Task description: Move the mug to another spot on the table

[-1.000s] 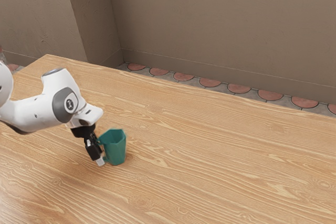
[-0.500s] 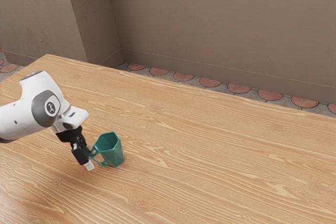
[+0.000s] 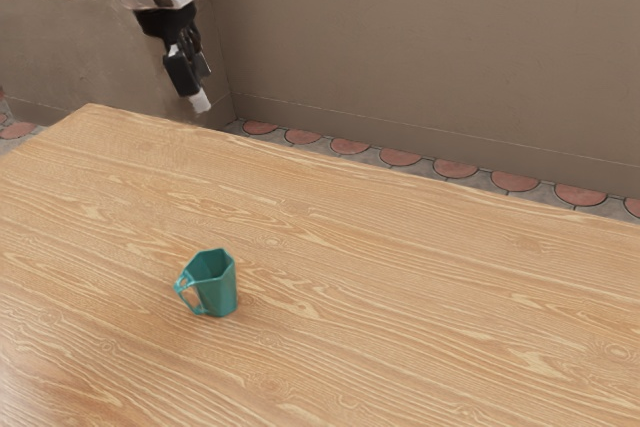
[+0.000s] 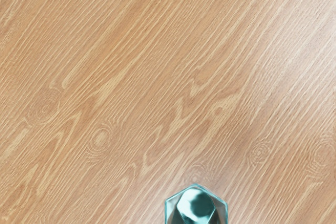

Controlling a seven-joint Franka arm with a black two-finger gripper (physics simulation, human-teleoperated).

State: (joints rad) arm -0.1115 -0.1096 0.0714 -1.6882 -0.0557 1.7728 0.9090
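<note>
Here's the gripper (image 3: 196, 89) high above the far corner of the table (image 3: 420, 247), at about twelve o'clock from the mug (image 3: 210, 283) in the exterior view and well apart from it. It carries nothing. Whether it is spread or drawn closed I can't tell from this angle. It hangs nose-down with a slight tilt, which is why the wrist view looks almost straight onto the wood grain (image 4: 157, 77) and catches the mug (image 4: 196, 207) from above, faceted teal rim and glossy inside.

The mug itself stands upright on its base on bare wood, nothing touching it, at around seven o'clock from the middle of the exterior view. Its handle points to roughly eight o'clock, toward the side the arm comes in from, so I'd say it's well placed for a pinch if one is wanted. Flat on its base with clear wood all round, it should sit steady.

My read is that a hand this high and this empty means the mug is either already set down or hasn't been approached yet. The pictures alone don't settle which, or whether this is the new spot.
</note>
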